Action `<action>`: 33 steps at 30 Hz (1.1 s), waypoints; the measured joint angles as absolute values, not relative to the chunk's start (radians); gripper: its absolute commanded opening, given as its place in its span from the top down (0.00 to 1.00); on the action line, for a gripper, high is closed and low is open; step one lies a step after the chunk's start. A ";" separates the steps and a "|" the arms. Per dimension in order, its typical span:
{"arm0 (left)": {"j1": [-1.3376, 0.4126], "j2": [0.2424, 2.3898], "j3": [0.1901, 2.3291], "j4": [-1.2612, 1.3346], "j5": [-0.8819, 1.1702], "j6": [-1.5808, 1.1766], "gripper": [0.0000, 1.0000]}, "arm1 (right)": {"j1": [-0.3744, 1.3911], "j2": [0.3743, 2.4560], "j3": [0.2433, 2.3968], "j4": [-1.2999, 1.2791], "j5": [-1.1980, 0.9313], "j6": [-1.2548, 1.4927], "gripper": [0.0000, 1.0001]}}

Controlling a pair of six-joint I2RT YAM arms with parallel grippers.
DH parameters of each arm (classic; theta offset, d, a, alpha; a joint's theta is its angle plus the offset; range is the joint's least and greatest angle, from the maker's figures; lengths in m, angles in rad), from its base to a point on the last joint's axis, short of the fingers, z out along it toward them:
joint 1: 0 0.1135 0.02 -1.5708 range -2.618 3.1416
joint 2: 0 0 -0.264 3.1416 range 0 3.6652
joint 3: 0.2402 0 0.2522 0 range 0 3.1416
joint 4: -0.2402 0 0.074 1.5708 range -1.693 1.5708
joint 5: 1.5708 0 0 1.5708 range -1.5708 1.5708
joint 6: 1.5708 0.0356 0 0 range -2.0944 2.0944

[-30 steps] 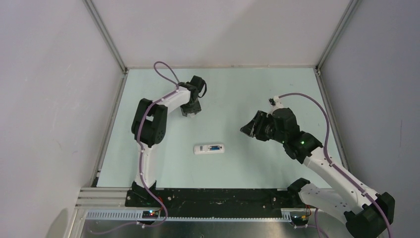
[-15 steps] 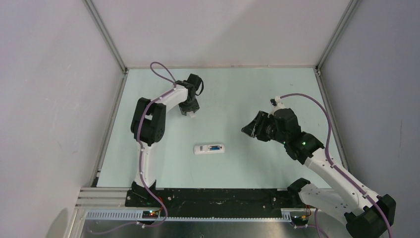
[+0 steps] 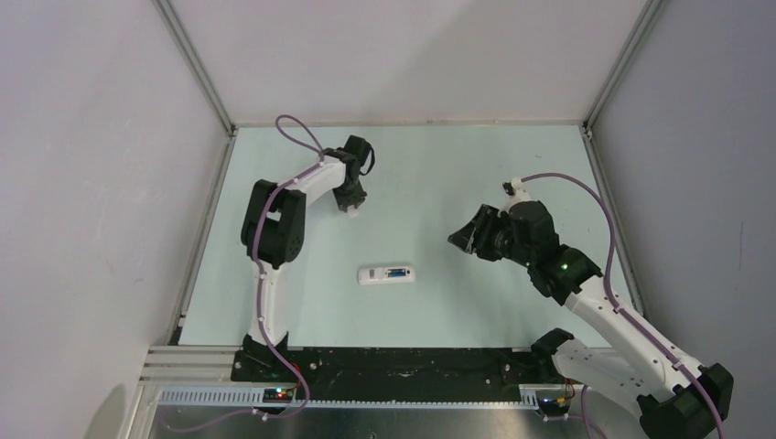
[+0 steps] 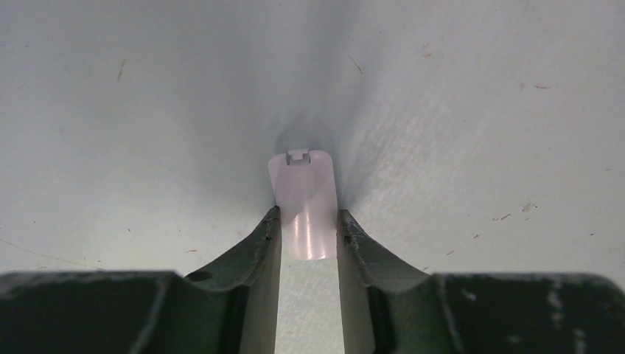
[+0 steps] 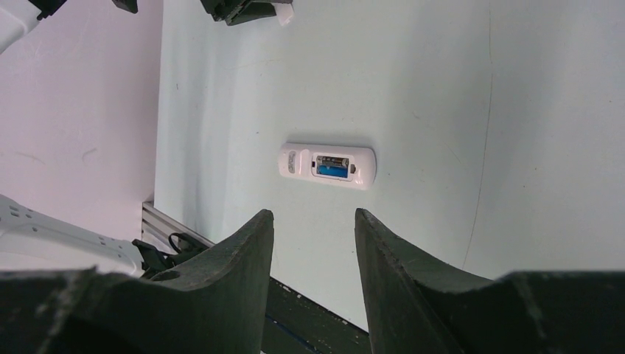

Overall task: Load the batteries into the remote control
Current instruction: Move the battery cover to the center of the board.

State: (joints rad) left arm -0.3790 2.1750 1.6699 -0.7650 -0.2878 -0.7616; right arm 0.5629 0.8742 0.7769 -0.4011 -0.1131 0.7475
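1. Lying flat mid-table, the remote control (image 3: 385, 274) is back side up. Its long axis runs left-right in the top view, parallel to the near table (image 3: 458, 165) edge.
2. The battery bay is open and sits toward the remote's right end. The right wrist view shows a blue battery (image 5: 333, 169) seated in it. A dark strip sits beside it, and I can't tell whether that's the second cell.
3. The battery cover (image 4: 303, 203) is off and well apart from the remote, toward the far side of the table and slightly left. It lies flat with its latch tab pointing away from the left wrist camera.
4. The left gripper (image 3: 352, 203) is down on the cover with both fingers (image 4: 271, 228) pressed against its long edges, so it is clamped across the width. The cover's long axis runs in line with the fingers.
5. The right gripper (image 3: 462, 240) hangs off the remote's right end, a bit farther back. Its jaws are apart, it holds nothing, and the remote shows in the gap in its wrist view.
6. Key relation: the remote lies nearer the arm bases than the cover and slightly right of it. Neither gripper is clearly closer, but the left one has the part.
7. My read: cells look in or nearly in, and the cover is what's left. It will probably need turning to line up with the remote's left-right axis. The right arm is placed to brace the remote.
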 measured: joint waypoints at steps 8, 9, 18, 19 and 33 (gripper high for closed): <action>-0.433 2.104 1.551 -0.697 -0.318 -0.713 0.72 | 0.562 0.870 0.776 -0.415 -0.112 0.749 0.51; -0.458 2.083 1.515 -0.677 -0.329 -0.697 0.73 | 0.562 0.870 0.776 -0.419 -0.111 0.749 0.51; -0.690 1.924 1.277 -0.545 -0.279 -0.567 0.73 | 0.561 0.860 0.775 -0.461 -0.091 0.751 0.51; -0.716 1.909 1.250 -0.525 -0.273 -0.547 0.71 | 0.561 0.858 0.774 -0.466 -0.087 0.750 0.51; -0.755 1.717 1.108 -0.413 -0.218 -0.489 0.41 | 0.508 0.928 0.744 -0.480 -0.062 0.731 0.51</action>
